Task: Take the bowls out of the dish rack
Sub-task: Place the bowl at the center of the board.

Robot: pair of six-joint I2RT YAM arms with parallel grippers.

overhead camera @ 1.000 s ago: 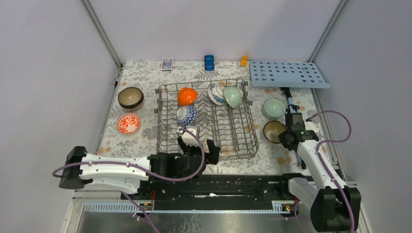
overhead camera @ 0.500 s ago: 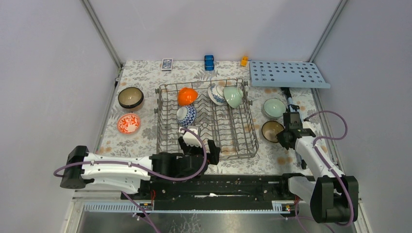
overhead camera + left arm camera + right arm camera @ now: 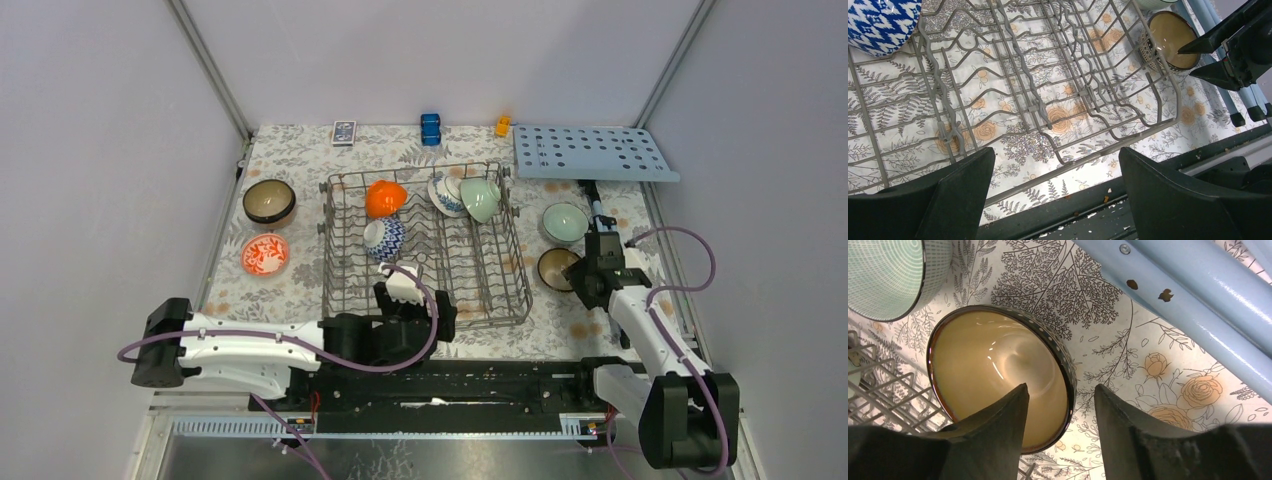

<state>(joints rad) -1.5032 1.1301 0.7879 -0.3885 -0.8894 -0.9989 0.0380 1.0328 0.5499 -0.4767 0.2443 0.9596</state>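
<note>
Nearest, the left hand hung wide open and empty over the near rail of the dish rack. Its wrist view cut off both dark fingers at the bottom edge, and from above the arm's own wrist covered most of it.

To the right, the right hand stood partly open astride the rim of the brown bowl, one finger inside and one outside. A sliver of gap showed on each side, so it gripped nothing, and the bowl sat on the surface just right of the rack. From above this hand showed dark at the bowl's rim.

Beyond it a pale green bowl rested upright, cropped in the right wrist view.

Inside the rack leaned the blue-and-white bowl, then the orange bowl. Another patterned bowl was half hidden behind a second green bowl.

Left of the rack sat the red-and-white bowl and, farther back, a dark bowl.

The surface wore a floral cloth. At its far right stood a light-blue board with holes. Three small items along the far edge were too small to name. Plain pale walls closed in the sides and back.
</note>
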